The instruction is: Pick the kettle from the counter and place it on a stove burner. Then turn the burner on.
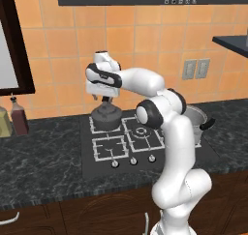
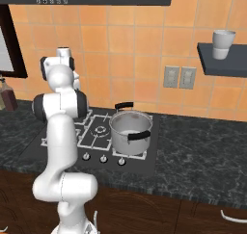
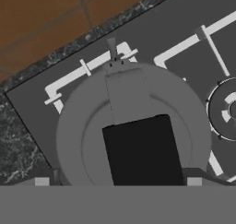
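Orange tiles (image 1: 145, 40) are seen behind the counter (image 1: 43, 156), where the cooktop (image 1: 193, 154) is set. On its rear left burner (image 1: 97, 125) the kettle (image 1: 107, 116) is seated, its grey body (image 3: 73, 126) seen from straight above in the hand view. Directly over it the tool (image 1: 106, 100) is held at the kettle's handle; whether it is clamped cannot be told. A steel pot (image 2: 130, 132) is placed on the right side of the cooktop, well apart from the kettle. Five knobs (image 1: 133, 160) are lined along the front edge. A brown bottle (image 1: 19, 115) is stood at the far left of the counter.
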Robot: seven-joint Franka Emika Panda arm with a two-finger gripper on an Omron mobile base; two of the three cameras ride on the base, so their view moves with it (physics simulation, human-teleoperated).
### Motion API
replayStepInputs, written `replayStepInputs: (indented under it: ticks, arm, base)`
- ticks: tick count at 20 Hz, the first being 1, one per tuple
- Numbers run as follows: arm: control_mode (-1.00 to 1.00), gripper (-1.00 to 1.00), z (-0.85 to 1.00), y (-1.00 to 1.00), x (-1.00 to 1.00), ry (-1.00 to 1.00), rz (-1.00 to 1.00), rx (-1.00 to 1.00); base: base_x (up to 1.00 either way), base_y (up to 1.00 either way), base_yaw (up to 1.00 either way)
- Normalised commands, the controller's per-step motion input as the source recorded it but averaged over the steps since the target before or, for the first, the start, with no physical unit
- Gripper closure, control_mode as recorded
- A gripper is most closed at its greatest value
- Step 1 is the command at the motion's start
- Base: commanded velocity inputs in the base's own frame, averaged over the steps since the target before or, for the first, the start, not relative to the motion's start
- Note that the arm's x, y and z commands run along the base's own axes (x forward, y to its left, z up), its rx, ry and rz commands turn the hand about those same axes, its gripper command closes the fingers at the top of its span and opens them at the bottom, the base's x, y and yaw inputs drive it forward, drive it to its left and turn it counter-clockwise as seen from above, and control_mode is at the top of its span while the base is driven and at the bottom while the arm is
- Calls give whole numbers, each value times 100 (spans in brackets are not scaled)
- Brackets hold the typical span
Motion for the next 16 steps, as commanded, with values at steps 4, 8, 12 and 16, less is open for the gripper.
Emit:
replayStepInputs:
  ticks: [4, 8, 12, 16]
  arm:
    - [-100, -100, 20, 0, 28, -8, -7, 0]
    - [-100, -100, 21, 0, 33, -11, -8, 0]
    - [-100, -100, 8, 0, 28, -16, -8, 1]
    - [-100, -100, 16, 0, -17, -30, -7, 11]
  base:
    - [0, 0, 0]
    - [0, 0, 0]
    - [0, 0, 0]
    - [0, 0, 0]
